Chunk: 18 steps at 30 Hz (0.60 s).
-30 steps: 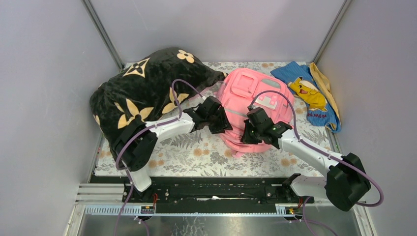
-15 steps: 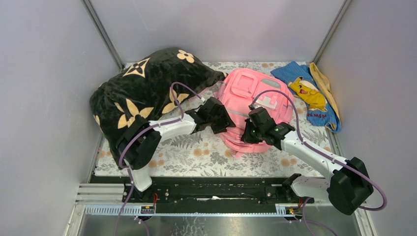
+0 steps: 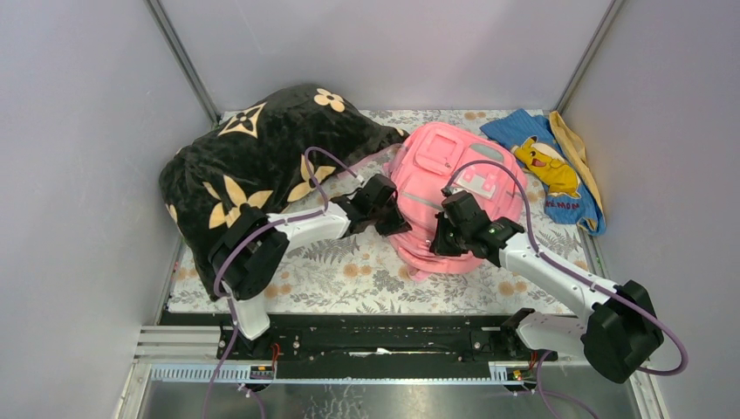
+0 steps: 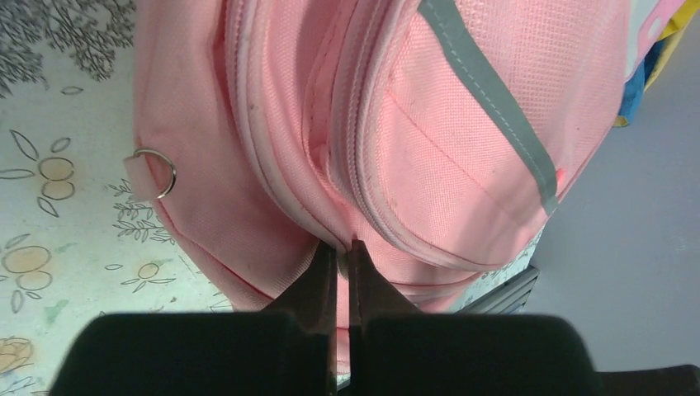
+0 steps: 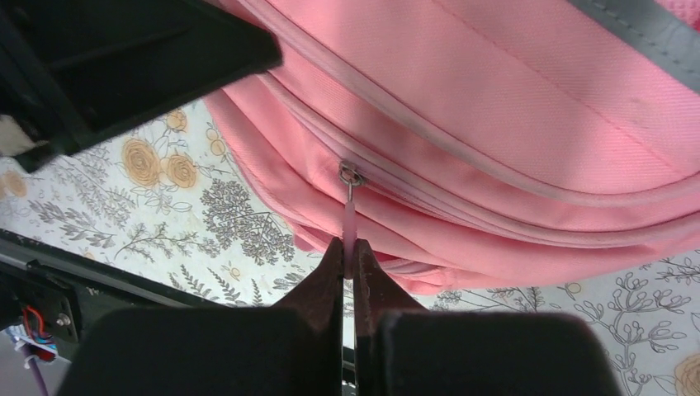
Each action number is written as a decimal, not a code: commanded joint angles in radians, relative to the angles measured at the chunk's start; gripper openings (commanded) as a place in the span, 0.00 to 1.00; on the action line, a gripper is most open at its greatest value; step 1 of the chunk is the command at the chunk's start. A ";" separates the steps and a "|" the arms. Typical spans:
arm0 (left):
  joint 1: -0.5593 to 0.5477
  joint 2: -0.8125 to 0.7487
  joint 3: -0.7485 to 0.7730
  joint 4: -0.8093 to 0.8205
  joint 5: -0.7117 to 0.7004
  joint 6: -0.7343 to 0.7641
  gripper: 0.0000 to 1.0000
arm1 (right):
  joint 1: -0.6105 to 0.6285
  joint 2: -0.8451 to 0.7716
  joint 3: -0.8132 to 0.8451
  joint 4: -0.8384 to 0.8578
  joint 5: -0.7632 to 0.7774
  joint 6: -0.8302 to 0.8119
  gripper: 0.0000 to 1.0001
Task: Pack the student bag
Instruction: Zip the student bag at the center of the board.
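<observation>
Left gripper (image 4: 340, 247) went from jaws apart to pinched since the earlier frame, and both arms nudged slightly in the top view; it now bites a fold of the student bag (image 3: 428, 157) right at the seam by a zip line. Right gripper (image 5: 347, 247) is clamped on the pink zip pull (image 5: 350, 219), which hangs taut from the metal slider (image 5: 350, 175). Bag lies on the floral table cover (image 3: 349, 271), mid-table between the arms, with the black flowered pillow (image 3: 253, 157) just beside it on the left and the blue cartoon cloth (image 3: 541, 157) near on the right. Zip teeth look shut along what the wrist views show, so my read is we're at the unzip step: left anchors the fabric, right drags the slider. Nothing packed yet as far as I can see. Next move needs the right arm to pull along the zip track, not away from it, and follow the curve of the bag. Left must hold tension or the soft fabric just bunches and travels with the slider. Thin tab, narrow pinch: slip is the likely failure.
</observation>
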 commanded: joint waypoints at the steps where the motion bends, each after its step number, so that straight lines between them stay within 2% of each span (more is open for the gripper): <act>1: 0.053 -0.077 0.002 -0.001 -0.051 0.108 0.00 | 0.010 -0.039 0.033 -0.080 0.042 -0.026 0.00; 9: 0.248 -0.186 -0.035 -0.080 -0.002 0.252 0.00 | 0.010 -0.087 -0.011 -0.167 0.153 -0.009 0.00; 13: 0.343 -0.165 -0.003 -0.103 0.075 0.318 0.00 | 0.009 -0.080 -0.030 -0.178 0.200 0.003 0.00; 18: 0.404 -0.115 0.064 -0.169 0.162 0.425 0.00 | -0.016 0.010 -0.005 -0.217 0.381 0.008 0.00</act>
